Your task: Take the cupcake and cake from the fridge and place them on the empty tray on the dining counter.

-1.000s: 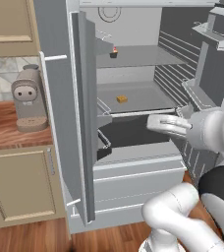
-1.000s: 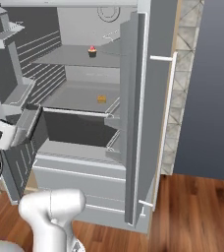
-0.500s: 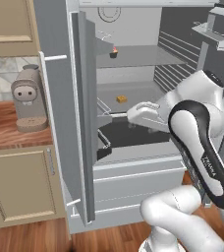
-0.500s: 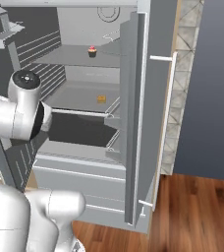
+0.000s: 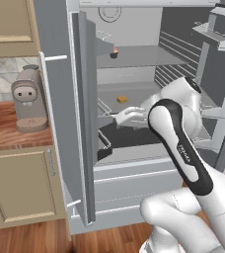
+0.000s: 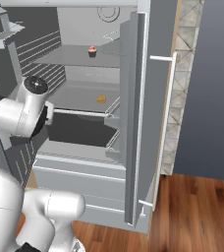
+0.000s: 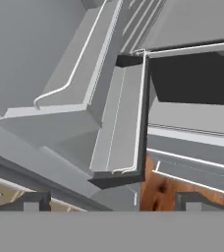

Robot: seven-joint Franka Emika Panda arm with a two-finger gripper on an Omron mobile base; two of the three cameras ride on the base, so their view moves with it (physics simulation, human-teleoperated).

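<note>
The fridge (image 5: 60, 128) stands with both doors open. On its upper shelf sits the tiny dark cupcake (image 5: 114, 53) with a red top, which the right base view also shows as the cupcake (image 6: 92, 50). The orange-yellow cake (image 5: 122, 99) lies on the middle shelf, seen too as the cake (image 6: 101, 99). My gripper (image 5: 120, 117) hovers in front of the fridge between the open doors, still short of that middle shelf and the cake. In the hand view the gripper (image 7: 113, 202) is open, its tips wide apart with nothing between them, and it faces door bins. The tray and dining counter are out of view.
A coffee machine (image 5: 28, 106) stands on a small wooden worktop (image 5: 6, 136) left of the fridge, above a beige cabinet. Door bins (image 7: 116, 142) line the open doors. My elbow (image 5: 176, 143) bulks in front of the fridge opening. A wire shelf rim (image 6: 79, 113) fronts the middle shelf.
The arm has reached forward toward the fridge opening, with the hand still short of the middle shelf and the cake. The gripper has stayed open.
</note>
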